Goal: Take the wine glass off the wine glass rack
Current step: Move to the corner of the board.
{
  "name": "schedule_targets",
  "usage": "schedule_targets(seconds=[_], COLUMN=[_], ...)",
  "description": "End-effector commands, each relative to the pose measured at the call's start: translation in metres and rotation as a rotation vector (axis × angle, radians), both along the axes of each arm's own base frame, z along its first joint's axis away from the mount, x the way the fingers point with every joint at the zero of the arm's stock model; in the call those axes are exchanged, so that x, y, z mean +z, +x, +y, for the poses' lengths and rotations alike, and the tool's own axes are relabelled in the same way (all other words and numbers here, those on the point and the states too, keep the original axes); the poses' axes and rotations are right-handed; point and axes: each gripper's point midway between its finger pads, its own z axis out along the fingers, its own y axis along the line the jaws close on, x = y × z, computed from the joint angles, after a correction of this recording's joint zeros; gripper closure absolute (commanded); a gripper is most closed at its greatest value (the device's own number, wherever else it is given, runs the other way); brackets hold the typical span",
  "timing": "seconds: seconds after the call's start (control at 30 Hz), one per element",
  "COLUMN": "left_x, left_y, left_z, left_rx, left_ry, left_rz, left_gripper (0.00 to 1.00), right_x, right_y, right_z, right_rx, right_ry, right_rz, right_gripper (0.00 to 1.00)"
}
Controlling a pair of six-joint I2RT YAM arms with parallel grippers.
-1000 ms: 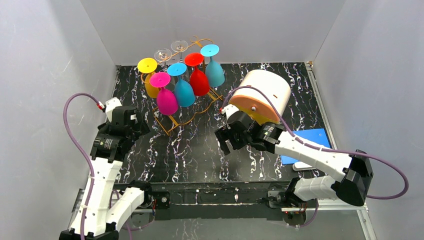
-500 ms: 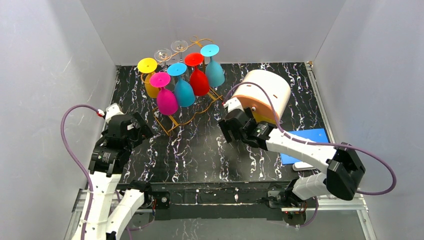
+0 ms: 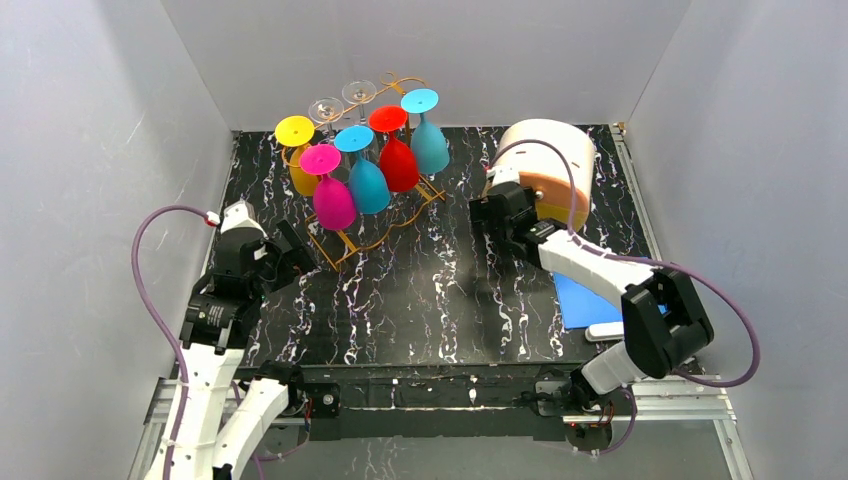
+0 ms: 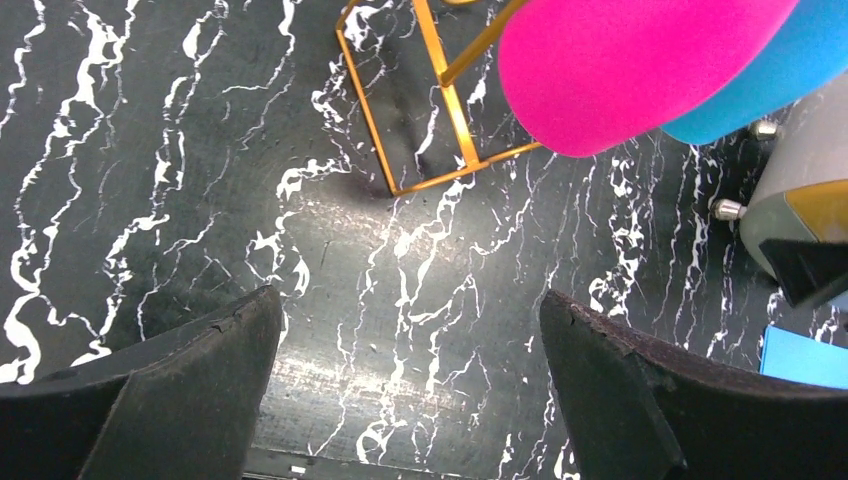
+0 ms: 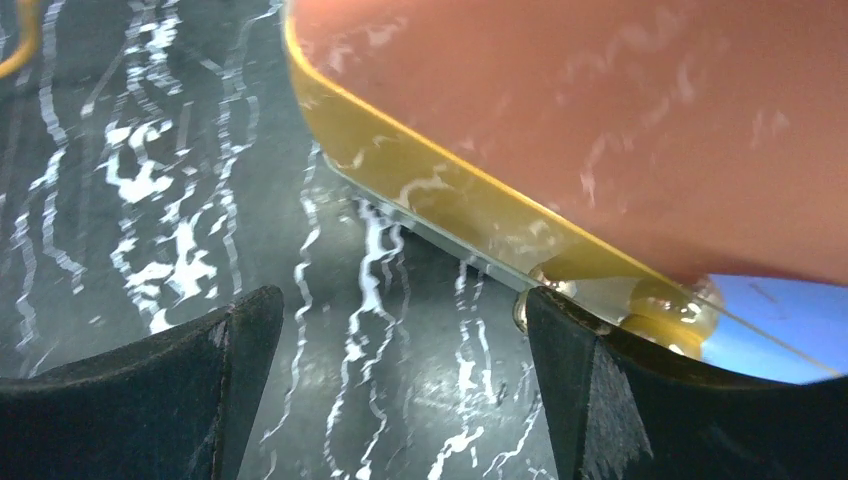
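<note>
Left tool is wide open near the pink wine glass on the wine glass rack. Right tool is wide open by the white drum.

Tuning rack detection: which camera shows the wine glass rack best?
Top external: the whole rack with its hanging glasses is in frame. Left wrist catches only a bottom corner under the pink glass. Right wrist shows at most a gold sliver at its edge.
</note>
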Motion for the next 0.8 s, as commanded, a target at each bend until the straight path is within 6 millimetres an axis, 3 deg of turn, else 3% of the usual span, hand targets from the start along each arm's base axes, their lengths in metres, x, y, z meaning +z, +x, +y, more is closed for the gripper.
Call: schedule_targets(seconds=[0.0, 0.3, 0.5, 0.77], left_x=[-0.002, -0.022, -0.022, -0.023], left_y=[0.006, 0.01, 0.008, 0.007], left_z=[-0.011, -0.013, -0.014, -0.013], left_rx=[-0.063, -0.041, -0.046, -0.04], left_ry=[-0.018, -0.041, -0.051, -0.048], left_rz=[-0.005, 0.017, 0.006, 0.001], left_gripper=[0.02, 0.02, 0.02, 0.02], right_x=[0.01, 0.003, 0.005, 0.008], right_y=[0.038, 0.074, 0.083, 0.09], right_z=[-0.01, -0.028, -0.039, -0.038], right_rx=[-0.058, -0.098, -0.118, -0.1], right_ry=[0.053, 0.061, 0.075, 0.074], right_rz=[-0.06, -0.025, -0.017, -0.002], right_gripper=[0.01, 0.01, 0.01, 0.01])
